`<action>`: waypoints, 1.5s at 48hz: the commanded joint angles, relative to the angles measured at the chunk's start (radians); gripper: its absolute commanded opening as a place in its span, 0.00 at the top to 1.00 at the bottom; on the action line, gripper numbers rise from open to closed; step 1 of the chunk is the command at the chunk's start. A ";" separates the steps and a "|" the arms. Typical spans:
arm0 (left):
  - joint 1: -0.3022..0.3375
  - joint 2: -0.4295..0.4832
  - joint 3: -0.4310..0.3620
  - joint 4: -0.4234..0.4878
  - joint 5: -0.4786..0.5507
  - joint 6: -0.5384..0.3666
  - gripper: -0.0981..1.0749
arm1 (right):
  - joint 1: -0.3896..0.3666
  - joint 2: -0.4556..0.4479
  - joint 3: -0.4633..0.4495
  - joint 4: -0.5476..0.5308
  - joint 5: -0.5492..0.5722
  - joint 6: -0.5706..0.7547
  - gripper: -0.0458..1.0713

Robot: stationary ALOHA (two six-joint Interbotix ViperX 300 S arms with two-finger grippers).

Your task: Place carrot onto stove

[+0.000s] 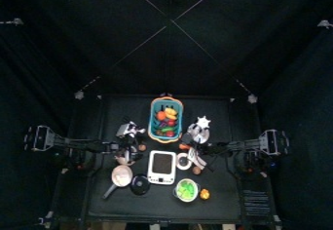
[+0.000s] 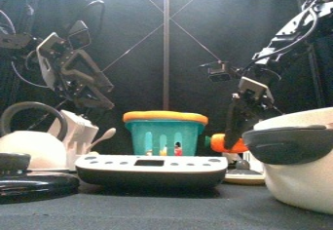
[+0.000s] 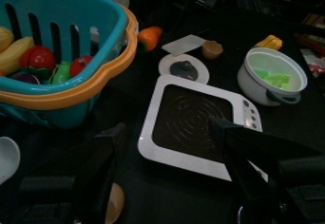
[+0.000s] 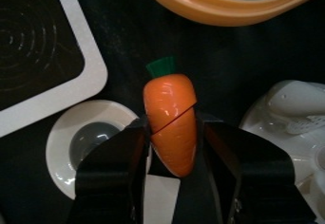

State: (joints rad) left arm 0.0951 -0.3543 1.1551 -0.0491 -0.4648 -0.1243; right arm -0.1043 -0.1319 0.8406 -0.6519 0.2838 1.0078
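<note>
The orange carrot (image 4: 172, 123) with a green top sits between the jaws of my right gripper (image 4: 172, 140), which is shut on it. It hangs low over a white ring-shaped piece (image 4: 79, 144), just right of the stove. In the front view the carrot (image 2: 227, 143) shows right of the basket, under the right gripper (image 2: 242, 117). The stove (image 1: 162, 164) is a white rounded block with a dark top (image 3: 193, 123), in the table's middle front; its corner also shows in the right wrist view (image 4: 38, 47). My left gripper (image 3: 178, 185) is open and empty, left of the stove.
A teal basket with an orange rim (image 2: 166, 132) holding toy food stands behind the stove. A white kettle (image 2: 33, 141) and a black lid (image 2: 33, 185) are at front left. A white pot (image 2: 297, 166) is at front right. Green toy food (image 1: 189, 188) lies in the white pot.
</note>
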 commanded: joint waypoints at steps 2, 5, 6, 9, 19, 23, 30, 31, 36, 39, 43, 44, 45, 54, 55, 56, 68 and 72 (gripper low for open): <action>0.003 -0.009 -0.018 0.000 -0.005 0.000 0.06 | 0.032 -0.023 -0.054 0.103 0.012 0.002 0.47; 0.003 -0.012 -0.018 0.000 -0.005 0.000 0.06 | 0.052 -0.021 -0.086 0.155 0.031 0.003 0.47; 0.002 -0.014 -0.018 0.000 -0.005 0.000 0.06 | 0.061 -0.021 -0.098 0.170 0.037 0.003 0.47; 0.002 -0.015 -0.017 0.002 -0.003 0.000 0.06 | 0.092 -0.017 -0.137 0.210 0.067 0.005 0.47; -0.005 -0.015 -0.012 0.002 -0.003 0.000 0.06 | 0.155 0.054 -0.235 0.333 0.121 0.040 0.47; -0.006 -0.017 -0.009 0.002 -0.002 0.000 0.06 | 0.166 0.100 -0.278 0.370 0.130 0.117 0.47; -0.005 -0.028 0.003 0.003 0.003 0.002 0.06 | 0.196 0.160 -0.330 0.298 0.147 0.319 0.47; -0.005 -0.032 0.005 0.005 0.005 0.002 0.06 | 0.201 0.166 -0.337 0.273 0.153 0.353 0.47; -0.006 -0.057 0.021 0.017 0.008 0.002 0.06 | 0.235 0.196 -0.383 0.110 0.224 0.580 0.47; -0.006 -0.075 0.031 0.025 0.008 0.002 0.06 | 0.259 0.213 -0.411 0.006 0.273 0.712 0.47; -0.006 -0.103 0.044 0.029 0.008 0.000 0.06 | 0.290 0.236 -0.445 -0.107 0.330 0.874 0.47; -0.006 -0.110 0.046 0.029 0.008 0.002 0.06 | 0.298 0.242 -0.454 -0.124 0.344 0.910 0.47; -0.006 -0.121 0.051 0.028 0.008 0.002 0.06 | 0.307 0.252 -0.463 -0.147 0.362 0.963 0.47; -0.005 -0.179 0.064 0.029 0.015 0.002 0.06 | 0.341 0.313 -0.528 -0.193 0.451 1.144 0.47; -0.005 -0.184 0.066 0.029 0.018 0.002 0.06 | 0.341 0.319 -0.534 -0.190 0.462 1.154 0.47; -0.005 -0.190 0.067 0.029 0.028 0.002 0.06 | 0.341 0.324 -0.540 -0.186 0.472 1.160 0.47; -0.002 -0.202 0.069 0.028 0.087 0.002 0.06 | 0.350 0.407 -0.663 -0.103 0.641 1.272 0.47; 0.002 -0.202 0.069 0.029 0.097 0.003 0.06 | 0.354 0.436 -0.701 -0.101 0.675 1.324 0.47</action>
State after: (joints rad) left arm 0.0920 -0.5568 1.2364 -0.0230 -0.3682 -0.1227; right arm 0.2470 0.3037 0.1979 -0.7547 0.9204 2.2902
